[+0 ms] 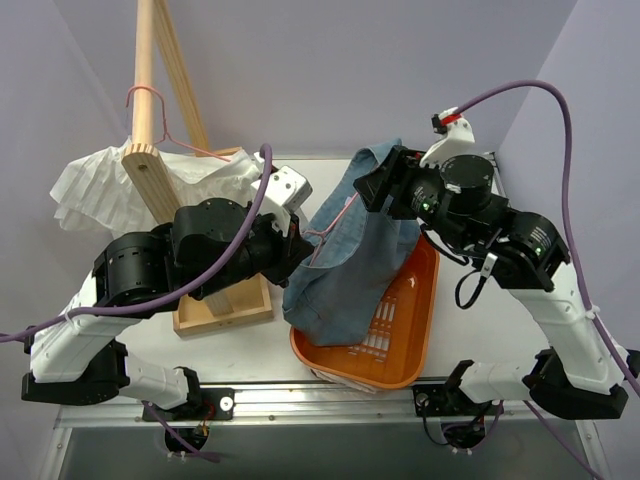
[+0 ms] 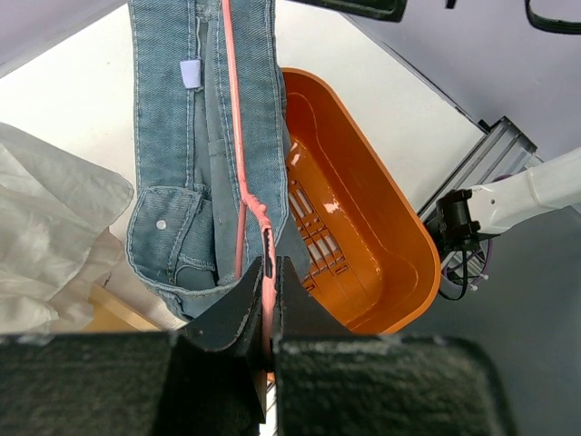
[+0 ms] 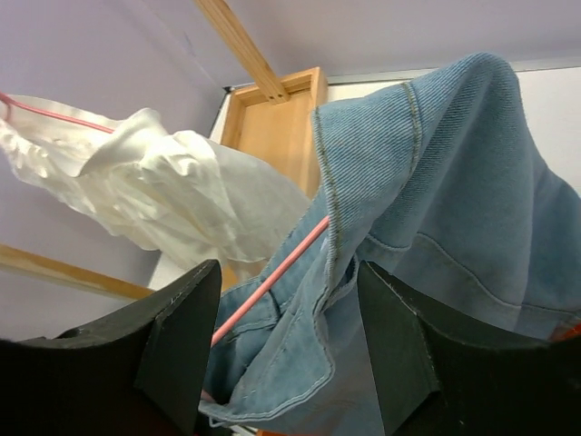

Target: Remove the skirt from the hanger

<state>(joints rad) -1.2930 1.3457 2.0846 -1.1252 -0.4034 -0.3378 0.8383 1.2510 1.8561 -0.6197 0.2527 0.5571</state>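
A blue denim skirt (image 1: 350, 260) hangs on a pink hanger (image 1: 322, 234) above the near-left end of an orange basket (image 1: 415, 320). My left gripper (image 1: 300, 240) is shut on the hanger; in the left wrist view the fingers (image 2: 270, 272) pinch the pink wire (image 2: 238, 154), with the skirt (image 2: 163, 109) hanging beyond. My right gripper (image 1: 372, 185) is open at the skirt's top edge. In the right wrist view (image 3: 290, 336) the denim waistband (image 3: 363, 218) lies between the spread fingers and the hanger wire (image 3: 272, 277) crosses the gap.
A wooden rack (image 1: 150, 120) stands at the left on a wooden base (image 1: 225, 310). A white garment (image 1: 100, 180) hangs from it on another pink hanger (image 1: 150, 100). The basket also shows in the left wrist view (image 2: 363, 218).
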